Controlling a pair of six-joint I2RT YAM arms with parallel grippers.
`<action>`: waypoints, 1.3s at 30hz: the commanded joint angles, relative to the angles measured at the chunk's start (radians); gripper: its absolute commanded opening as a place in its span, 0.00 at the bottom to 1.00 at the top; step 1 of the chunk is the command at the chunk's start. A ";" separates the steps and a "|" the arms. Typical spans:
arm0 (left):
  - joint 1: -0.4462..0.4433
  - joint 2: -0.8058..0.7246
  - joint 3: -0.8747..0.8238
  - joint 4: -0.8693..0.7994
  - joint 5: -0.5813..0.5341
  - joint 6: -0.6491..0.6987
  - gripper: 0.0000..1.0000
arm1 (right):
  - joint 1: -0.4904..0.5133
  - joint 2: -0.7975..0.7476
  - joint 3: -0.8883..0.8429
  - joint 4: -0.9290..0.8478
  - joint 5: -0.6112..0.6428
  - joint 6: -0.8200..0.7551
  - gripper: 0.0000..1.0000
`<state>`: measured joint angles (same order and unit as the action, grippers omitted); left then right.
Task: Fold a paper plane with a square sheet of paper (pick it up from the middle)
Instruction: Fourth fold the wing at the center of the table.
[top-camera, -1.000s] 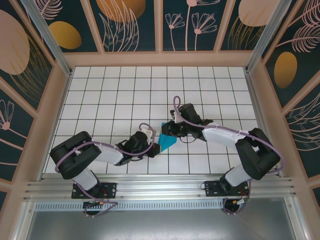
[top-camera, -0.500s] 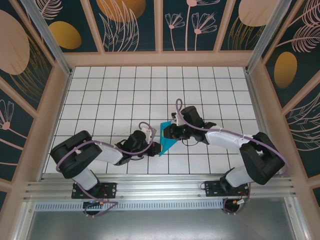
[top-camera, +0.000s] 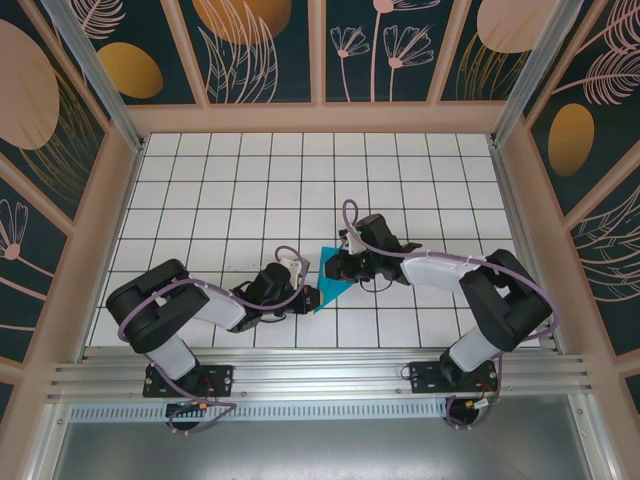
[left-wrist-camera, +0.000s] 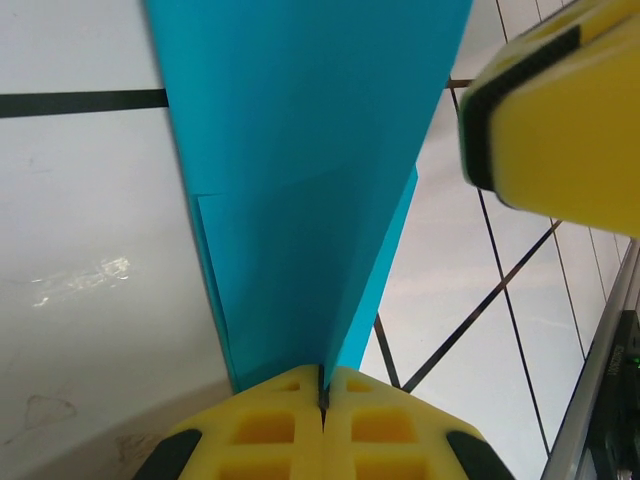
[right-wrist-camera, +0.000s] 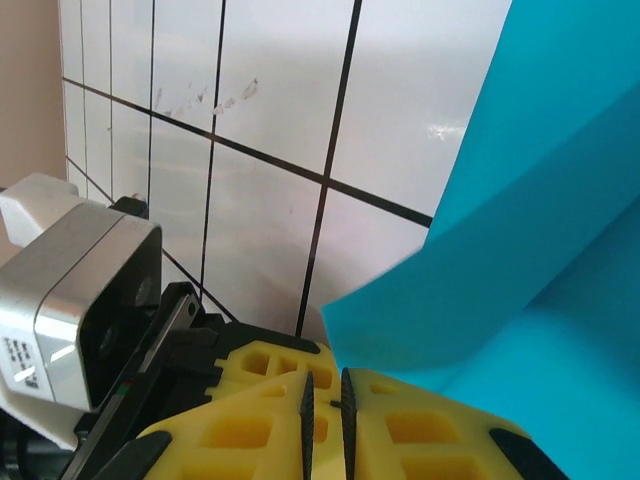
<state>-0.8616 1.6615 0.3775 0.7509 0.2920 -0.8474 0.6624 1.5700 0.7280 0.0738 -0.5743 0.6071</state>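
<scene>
My left end effector (left-wrist-camera: 322, 400) is clamped tight on the narrow end of the sheet of paper (left-wrist-camera: 300, 180), its yellow pads pressed flat together with the teal layers between them. The sheet is folded, and it widens as it runs away from that grip. From above, the sheet (top-camera: 330, 283) sits between my two wrists, over the white tiled counter (top-camera: 250, 180), near its front middle.

My right end effector (right-wrist-camera: 323, 395) is narrow, with just a thin dark slit between its pads. A folded corner of the paper lies right at that slit, but I cannot tell whether it is pinched. One small label shows on the pale camera housing (right-wrist-camera: 70, 270) of my left wrist, its print too small to read.
</scene>
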 joint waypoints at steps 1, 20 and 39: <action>0.010 0.023 -0.009 0.018 0.018 -0.020 0.04 | -0.007 0.024 0.032 0.031 0.013 -0.014 0.18; 0.043 0.039 0.007 -0.009 0.088 -0.034 0.07 | -0.027 0.116 0.059 0.053 0.040 -0.004 0.18; 0.043 -0.009 0.038 -0.145 0.039 0.030 0.09 | -0.046 0.160 0.053 0.046 0.129 0.042 0.16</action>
<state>-0.8230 1.6592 0.4088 0.6792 0.3717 -0.8471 0.6228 1.7199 0.7662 0.1085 -0.4717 0.6350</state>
